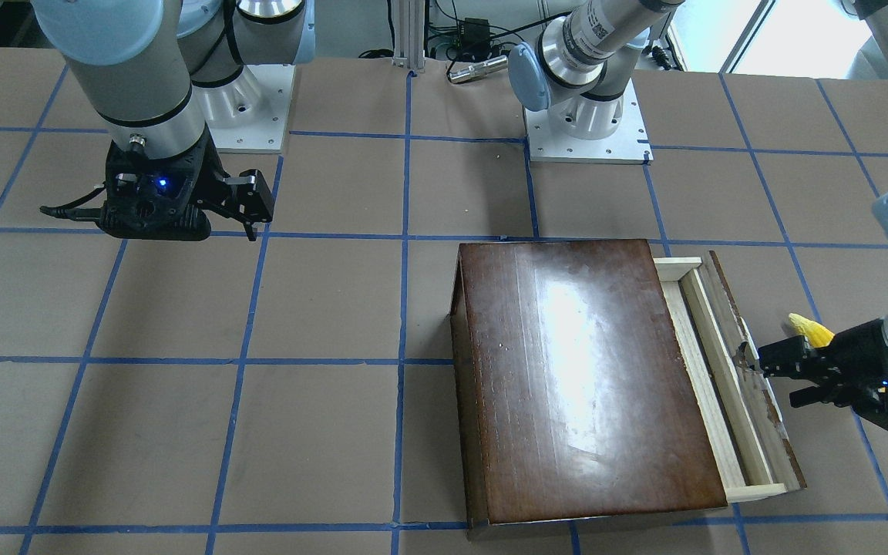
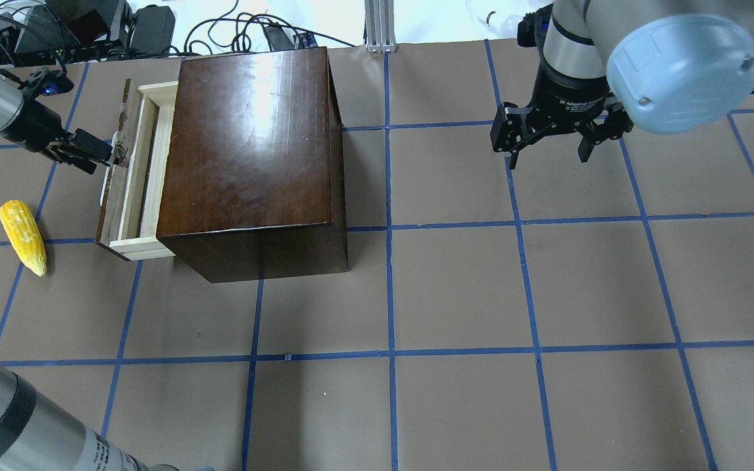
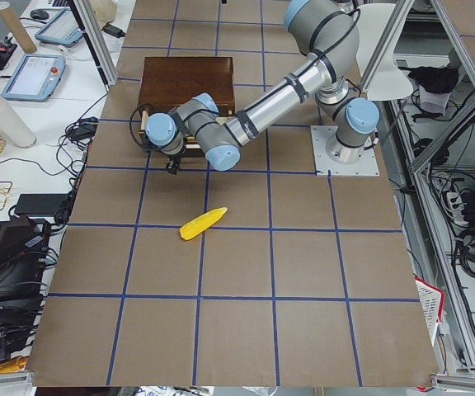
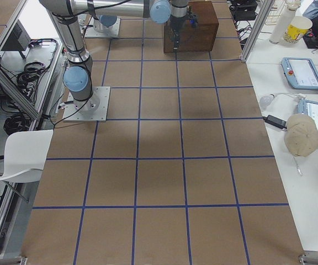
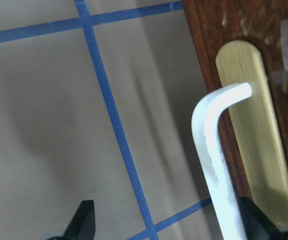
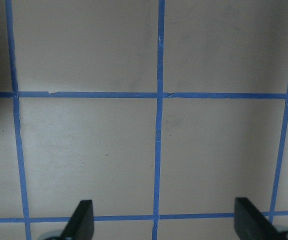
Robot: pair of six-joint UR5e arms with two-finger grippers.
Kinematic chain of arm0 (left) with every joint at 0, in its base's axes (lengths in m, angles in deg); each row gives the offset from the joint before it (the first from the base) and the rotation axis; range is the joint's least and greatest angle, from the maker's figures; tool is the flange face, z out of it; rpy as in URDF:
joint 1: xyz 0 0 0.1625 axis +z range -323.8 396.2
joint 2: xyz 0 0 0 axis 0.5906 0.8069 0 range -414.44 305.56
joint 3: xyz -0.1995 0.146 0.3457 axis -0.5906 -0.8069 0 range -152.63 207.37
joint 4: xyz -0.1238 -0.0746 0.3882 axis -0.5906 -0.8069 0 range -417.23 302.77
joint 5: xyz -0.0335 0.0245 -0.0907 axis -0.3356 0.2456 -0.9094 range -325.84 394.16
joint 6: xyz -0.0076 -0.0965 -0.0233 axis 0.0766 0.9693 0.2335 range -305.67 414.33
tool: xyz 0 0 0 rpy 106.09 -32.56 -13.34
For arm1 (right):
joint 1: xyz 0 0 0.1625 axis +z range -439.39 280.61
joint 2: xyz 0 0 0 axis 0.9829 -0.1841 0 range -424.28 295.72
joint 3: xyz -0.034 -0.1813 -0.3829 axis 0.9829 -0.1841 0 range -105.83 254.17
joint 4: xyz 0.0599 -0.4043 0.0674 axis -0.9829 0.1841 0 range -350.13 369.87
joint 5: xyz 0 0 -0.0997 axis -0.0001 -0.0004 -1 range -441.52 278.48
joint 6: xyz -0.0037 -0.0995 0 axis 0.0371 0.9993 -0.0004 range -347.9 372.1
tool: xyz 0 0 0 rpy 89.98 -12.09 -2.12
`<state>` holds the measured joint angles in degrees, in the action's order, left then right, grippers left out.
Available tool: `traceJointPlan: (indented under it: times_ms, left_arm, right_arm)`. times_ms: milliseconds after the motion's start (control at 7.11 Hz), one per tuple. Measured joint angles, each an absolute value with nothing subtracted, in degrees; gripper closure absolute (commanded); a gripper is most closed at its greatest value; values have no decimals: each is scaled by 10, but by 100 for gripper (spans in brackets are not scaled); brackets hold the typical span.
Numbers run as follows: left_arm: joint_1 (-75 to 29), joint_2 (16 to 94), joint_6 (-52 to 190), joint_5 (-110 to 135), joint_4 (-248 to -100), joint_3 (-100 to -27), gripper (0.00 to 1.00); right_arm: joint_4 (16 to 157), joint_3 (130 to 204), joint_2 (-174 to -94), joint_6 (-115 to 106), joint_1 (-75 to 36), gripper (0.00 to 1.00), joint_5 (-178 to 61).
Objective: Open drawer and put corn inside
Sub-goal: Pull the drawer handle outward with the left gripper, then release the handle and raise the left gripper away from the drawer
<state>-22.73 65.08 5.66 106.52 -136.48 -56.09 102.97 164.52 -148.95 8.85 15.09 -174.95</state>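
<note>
The dark-brown box [image 2: 252, 144] stands at the table's left. Its drawer [image 2: 133, 180] is pulled partly out, so the pale wood tray [image 1: 721, 385] shows. My left gripper [image 2: 99, 154] is at the drawer's front panel, open. In the left wrist view its fingers [image 5: 86, 222] stand wide apart, and the whitish handle [image 5: 211, 145] sits between them, close to the right finger. The yellow corn [image 2: 22, 237] lies on the table left of the drawer, apart from the gripper; it also shows in the front view [image 1: 810, 330]. My right gripper [image 2: 547, 157] is open and empty, hovering above the table far right.
Brown table surface with a blue tape grid [image 6: 159, 95]. The arm bases [image 1: 586, 131] stand at the robot's edge. Cables and boxes [image 2: 89, 26] lie beyond the far edge behind the box.
</note>
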Motion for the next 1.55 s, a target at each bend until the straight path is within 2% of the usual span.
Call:
traceJointPlan:
  times_ms: [844,1548]
  left_arm:
    - [-209,664,9,1086,-1385,-525,0]
    - [-179,626,97,1128,-1406,-492,0]
  right_arm:
    - [1030,1645,-1490,88,151,0,-1749]
    - [1030,1645,-1489,88,151,0,-1749]
